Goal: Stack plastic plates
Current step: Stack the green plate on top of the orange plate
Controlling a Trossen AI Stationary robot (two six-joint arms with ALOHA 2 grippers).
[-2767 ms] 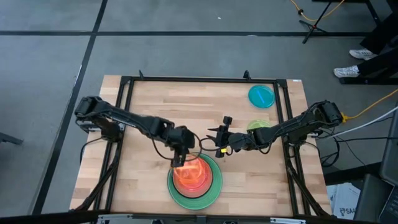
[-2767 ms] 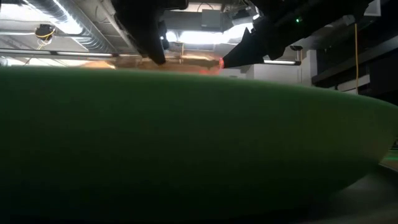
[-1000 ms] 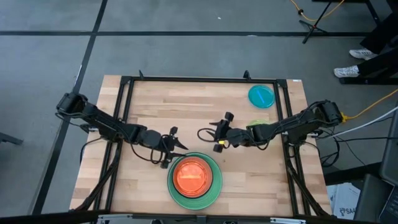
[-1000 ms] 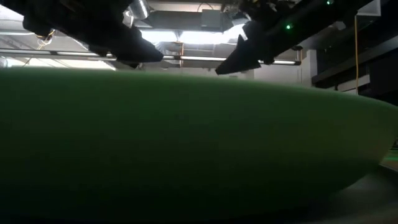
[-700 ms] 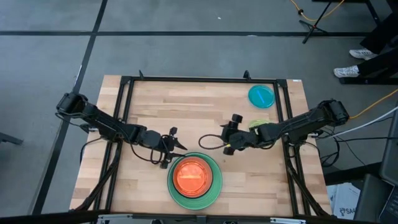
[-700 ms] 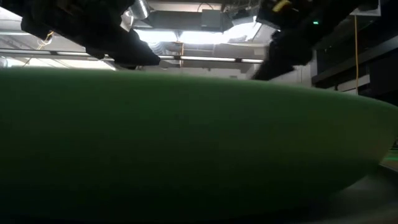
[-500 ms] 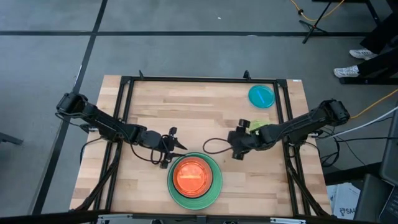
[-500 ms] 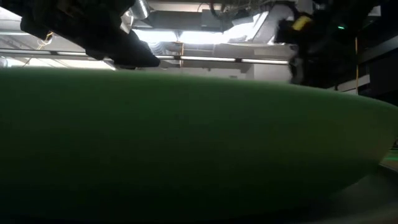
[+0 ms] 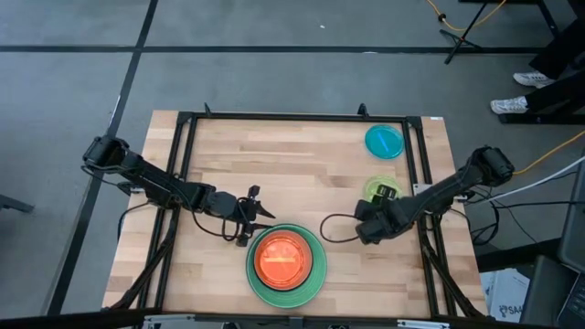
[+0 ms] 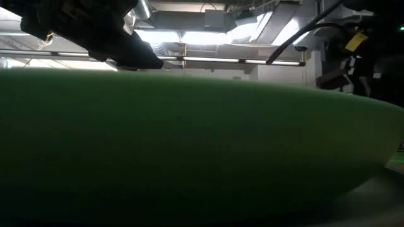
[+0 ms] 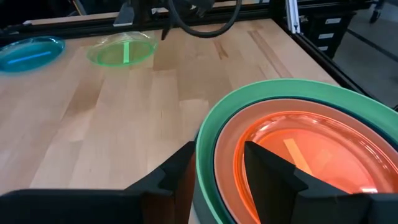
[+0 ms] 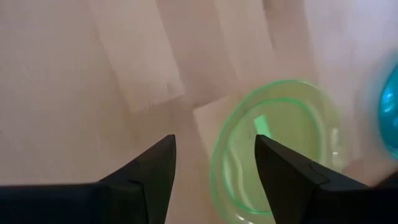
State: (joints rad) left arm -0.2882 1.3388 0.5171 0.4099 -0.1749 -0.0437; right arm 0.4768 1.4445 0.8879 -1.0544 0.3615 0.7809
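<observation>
Reaching for the lime plate [image 12: 280,146], the right tool [image 12: 214,165] hangs open just short of it, the plate's near rim lying straight ahead between its fingers on the surface [image 9: 302,164]; the left tool [image 9: 251,215], also open, waits beside the stack [image 9: 286,265].

No readable text, label, brand, number or sign in these views, except some printed lettering on the white package at the lower right, off the table.

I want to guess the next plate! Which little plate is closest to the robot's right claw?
The lime plate, right beside the right gripper. The blue plate lies farther back.
</observation>
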